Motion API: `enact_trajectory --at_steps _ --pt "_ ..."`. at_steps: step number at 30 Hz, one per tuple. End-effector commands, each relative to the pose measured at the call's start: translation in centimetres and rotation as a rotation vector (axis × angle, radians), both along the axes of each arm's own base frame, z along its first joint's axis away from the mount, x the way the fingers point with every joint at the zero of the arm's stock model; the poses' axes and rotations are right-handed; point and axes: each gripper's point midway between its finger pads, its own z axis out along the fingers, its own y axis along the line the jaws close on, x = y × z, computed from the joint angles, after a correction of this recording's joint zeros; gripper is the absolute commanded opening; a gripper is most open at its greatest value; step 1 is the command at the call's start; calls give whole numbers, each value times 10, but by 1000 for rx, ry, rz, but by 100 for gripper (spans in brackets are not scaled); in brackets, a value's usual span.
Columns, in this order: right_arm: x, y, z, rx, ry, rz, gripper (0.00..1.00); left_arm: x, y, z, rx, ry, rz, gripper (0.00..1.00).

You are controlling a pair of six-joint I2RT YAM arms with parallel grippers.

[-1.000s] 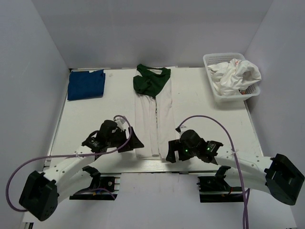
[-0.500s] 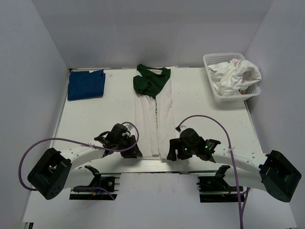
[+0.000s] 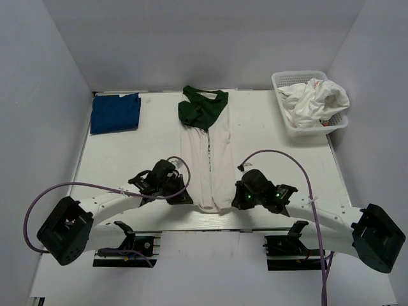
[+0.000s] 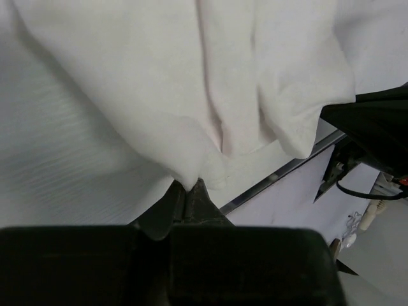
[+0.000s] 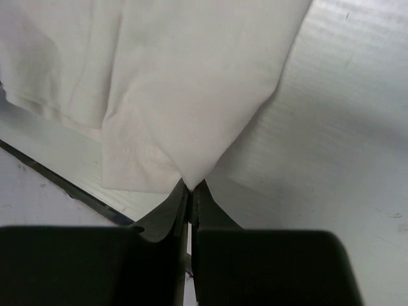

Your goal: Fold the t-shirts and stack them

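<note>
A white t-shirt with dark green sleeves and collar (image 3: 207,153) lies lengthwise down the middle of the table, folded into a narrow strip, collar at the far end. My left gripper (image 3: 183,196) is shut on its near left hem corner (image 4: 191,182). My right gripper (image 3: 236,199) is shut on the near right hem corner (image 5: 191,178). Both corners are pinched between the fingertips and lifted slightly, and the hem bunches between them. A folded dark blue t-shirt (image 3: 115,113) lies at the far left. More white t-shirts (image 3: 313,101) are heaped in the basket.
The white lattice basket (image 3: 288,124) stands at the far right corner. The table's near metal edge (image 3: 204,220) runs just below the shirt hem. White walls close in the left, right and far sides.
Both grippers went from open to shut on the shirt's near hem corners. The left arm swung lower and in toward the hem. The hem has pulled slightly away from the table edge.
</note>
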Motion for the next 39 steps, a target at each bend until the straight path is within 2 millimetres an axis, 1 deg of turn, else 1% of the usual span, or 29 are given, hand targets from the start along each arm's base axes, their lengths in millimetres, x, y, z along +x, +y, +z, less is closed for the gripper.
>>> enact_trajectory --at_steps 1,2,3,4,6,7,8,9,10,12,13,14,15,16,17,18,20,22,24,25,26,27,28,30,31,32,34,38,39 --pt "44 12 43 33 -180 -83 0 28 -15 42 -65 -141 21 0" --pt "53 15 54 41 -209 -102 0 33 -16 46 -62 -159 34 0" --pt "62 13 50 -2 -222 -127 0 38 -14 52 -58 -181 49 0" --pt "79 19 70 15 -271 -158 0 52 -11 59 -41 -224 97 0" --pt "90 18 63 -46 -275 -175 0 68 -5 68 -18 -280 146 0" --pt "108 23 82 -36 -321 -209 0 83 0 74 15 -324 199 0" --pt "116 23 88 -43 -342 -224 0 91 1 77 28 -342 222 0" --pt "126 21 81 -86 -349 -245 0 103 0 84 45 -372 242 0" --pt "146 22 103 -78 -399 -287 0 112 3 87 71 -387 257 0" --pt "166 22 108 -111 -423 -326 0 128 4 94 111 -424 276 0" --pt "171 22 108 -118 -421 -336 0 145 12 108 158 -465 330 0" --pt "181 22 102 -147 -408 -343 0 154 14 103 202 -461 351 0" --pt "194 21 105 -160 -404 -380 0 168 13 116 207 -495 369 0" --pt "205 26 120 -137 -426 -395 0 176 14 116 226 -503 364 0" --pt "217 27 124 -147 -447 -396 0 185 14 106 255 -490 356 0" --pt "221 29 125 -146 -449 -402 0 197 13 115 251 -505 369 0" --pt "241 27 131 -143 -462 -440 0 209 13 110 272 -500 371 0" --pt "251 33 138 -102 -488 -440 0 229 14 104 279 -495 380 0" --pt "266 37 135 -90 -490 -406 0 241 10 107 267 -494 372 0" --pt "277 47 144 -59 -508 -374 0 251 14 104 276 -487 388 0" --pt "282 49 139 -70 -506 -362 0 252 14 99 289 -485 377 0" --pt "290 50 138 -78 -506 -362 0 261 17 103 279 -500 397 0" --pt "295 53 144 -78 -520 -365 0 269 18 101 271 -512 395 0" --pt "304 48 136 -105 -517 -379 0 280 20 102 254 -526 399 0" --pt "309 47 138 -104 -529 -382 0 284 10 108 222 -540 366 0" --pt "314 48 144 -90 -539 -394 0 289 11 97 235 -524 353 0" --pt "320 44 133 -107 -516 -393 0 296 4 97 223 -527 329 0" --pt "330 44 123 -98 -491 -393 0 307 10 82 248 -497 340 0" --pt "334 43 111 -113 -473 -390 0 310 6 88 231 -510 338 0"
